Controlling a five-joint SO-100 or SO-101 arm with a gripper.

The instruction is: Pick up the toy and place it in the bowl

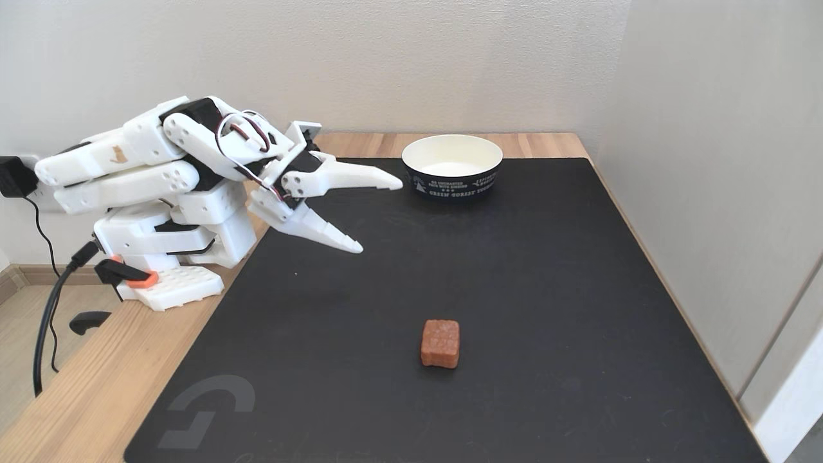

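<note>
honestly the toy (440, 343) looks light and a bit squishy; pinch its flat sides. tool (380, 216) gaping wide, empty.

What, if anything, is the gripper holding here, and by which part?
Nothing. The gripper is open and empty; the toy lies untouched on the black mat.

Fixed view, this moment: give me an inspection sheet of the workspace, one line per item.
Surface: black mat on a wooden table.
Job's things: toy alone on the mat near the front; bowl upright at the back, looks empty.
Clutter: nothing seen.
Gripper: gripper open, holding nothing, hanging between arm base and bowl.
Cables: black cable drops off the table's left edge; servo wires loop over the arm.
Surroundings: pale walls behind and right.
</note>
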